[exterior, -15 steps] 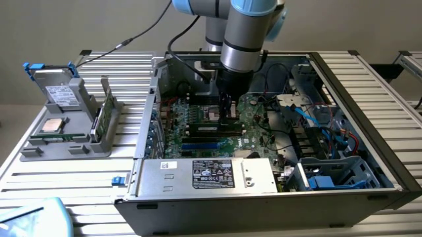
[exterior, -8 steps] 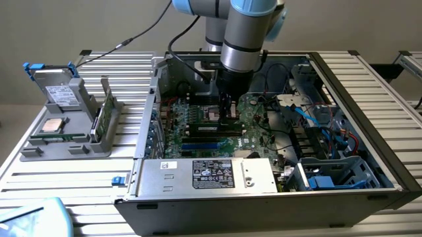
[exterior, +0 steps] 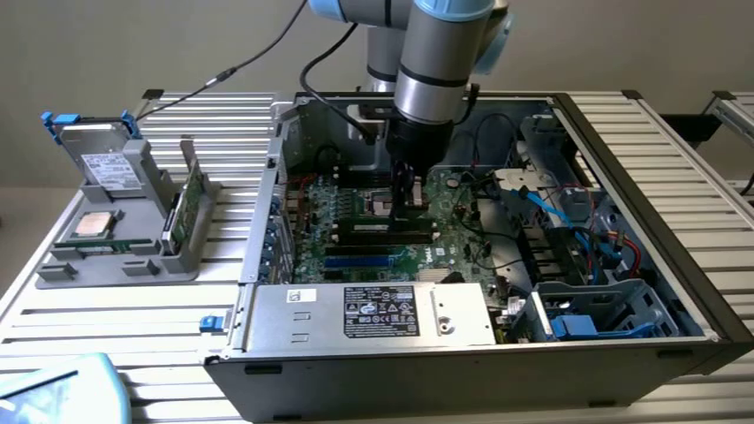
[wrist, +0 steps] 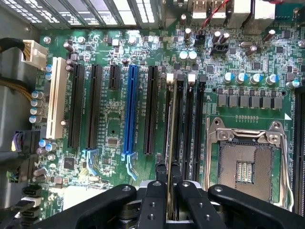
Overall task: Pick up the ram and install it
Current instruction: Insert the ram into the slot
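- The gripper (wrist: 169, 168) is pinched narrowly on the ram (wrist: 170, 133), which is seen edge-on over the black memory slots (wrist: 200, 129) of the computer's main board (wrist: 109, 119)
- The ram looks light, stiff, thin and breakable, and seems best held by its flat faces, away from the contacts

The arm (exterior: 439, 62) stands nearly vertical, its grey forearm with a pale blue cap at the joint pointing straight down from above. Below the wrist the black tool (wrist: 169, 175) hangs plumb and low. Its two fingers (wrist: 157, 191) are drawn close together and parallel, pinching the ram (wrist: 170, 138) edge-on, a thin strip reaching out past the fingertips.
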Controlling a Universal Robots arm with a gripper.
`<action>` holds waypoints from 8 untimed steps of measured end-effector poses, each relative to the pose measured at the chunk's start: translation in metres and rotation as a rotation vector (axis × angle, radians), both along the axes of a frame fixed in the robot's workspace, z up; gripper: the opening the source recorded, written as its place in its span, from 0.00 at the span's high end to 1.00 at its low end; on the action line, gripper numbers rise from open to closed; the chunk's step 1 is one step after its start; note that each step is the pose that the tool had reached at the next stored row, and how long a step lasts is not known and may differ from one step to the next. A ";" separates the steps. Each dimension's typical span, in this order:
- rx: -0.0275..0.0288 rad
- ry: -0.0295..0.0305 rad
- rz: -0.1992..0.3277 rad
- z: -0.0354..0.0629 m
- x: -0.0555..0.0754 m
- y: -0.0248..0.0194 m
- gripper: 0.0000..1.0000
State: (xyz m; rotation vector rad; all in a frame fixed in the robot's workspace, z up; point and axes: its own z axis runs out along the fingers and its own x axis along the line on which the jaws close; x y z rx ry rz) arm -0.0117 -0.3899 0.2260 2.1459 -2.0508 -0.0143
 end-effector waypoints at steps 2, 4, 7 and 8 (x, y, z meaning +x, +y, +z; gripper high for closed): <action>0.0001 0.0002 0.001 0.0029 0.000 0.0000 0.86; 0.0003 0.0001 0.002 0.0030 0.000 0.0000 0.86; 0.0000 0.0001 0.009 0.0031 0.000 -0.0004 0.86; 0.0000 0.0001 0.015 0.0031 0.000 -0.0005 0.86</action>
